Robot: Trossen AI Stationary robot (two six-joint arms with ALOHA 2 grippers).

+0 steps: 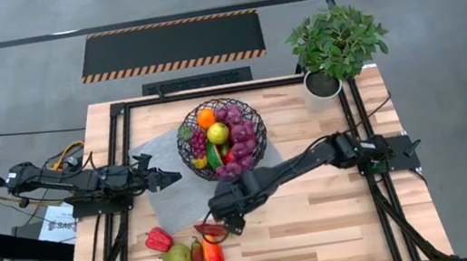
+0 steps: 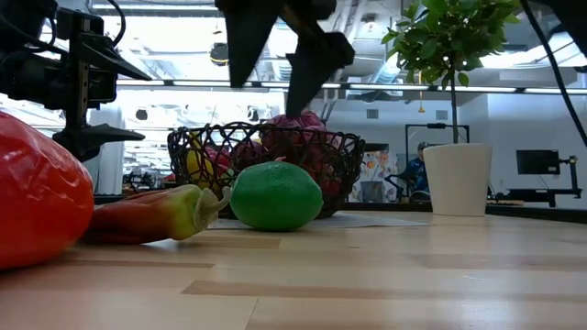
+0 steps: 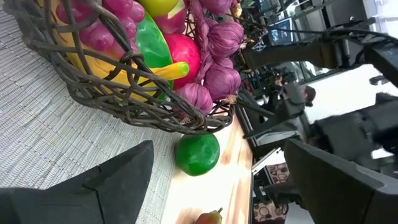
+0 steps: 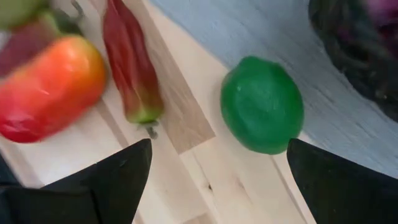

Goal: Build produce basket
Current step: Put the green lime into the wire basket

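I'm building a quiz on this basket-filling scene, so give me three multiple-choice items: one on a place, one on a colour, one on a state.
1. Where does the lime lie?
A. in the basket
B. on the table beside the basket
C. in the plant pot

2. What colour is the plant pot?
A. white
B. black
C. red

3. How is the right hand?
A. shut on the lime
B. shut on a pepper
C. open, holding nothing

B: the low view shows it on the wood in front of the basket.
A: it shows white in the low view.
C: its fingers stand wide apart above the lime.
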